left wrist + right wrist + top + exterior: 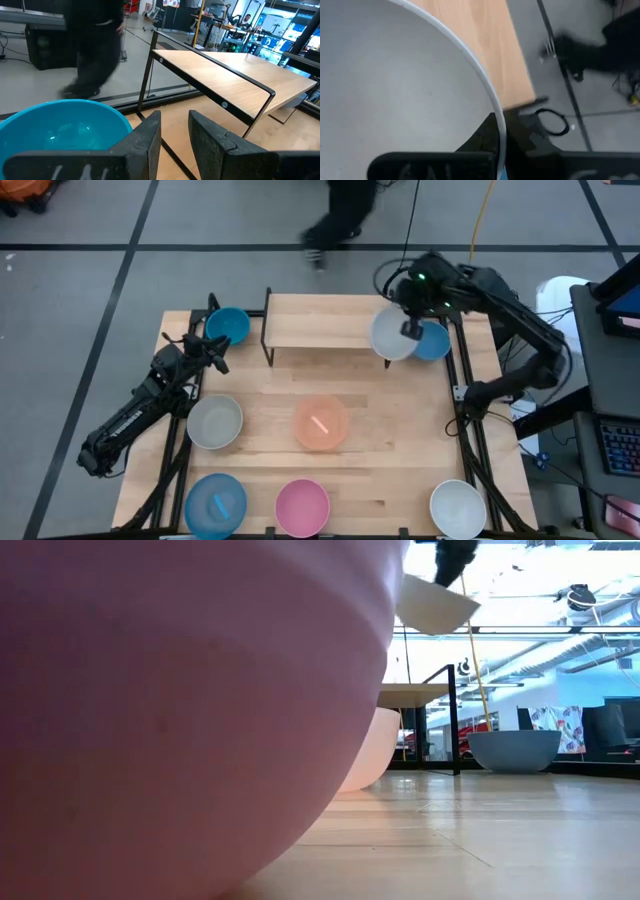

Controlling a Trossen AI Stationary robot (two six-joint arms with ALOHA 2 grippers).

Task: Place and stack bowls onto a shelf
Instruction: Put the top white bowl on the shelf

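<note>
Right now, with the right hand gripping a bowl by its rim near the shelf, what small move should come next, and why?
Probably carry the pale grey-white plastic bowl inward over the light-wood shelf: the right hand holds it raised at the shelf's right end, partly overhanging.

One camera looks straight down on my whole table (400,430). A second sits at tabletop level, pressed close against a pink bowl (180,710), facing the shelf (415,695). My left wrist camera faces that same shelf (225,75) closely; my right wrist camera looks down into a grey-white bowl (395,85)
</note>
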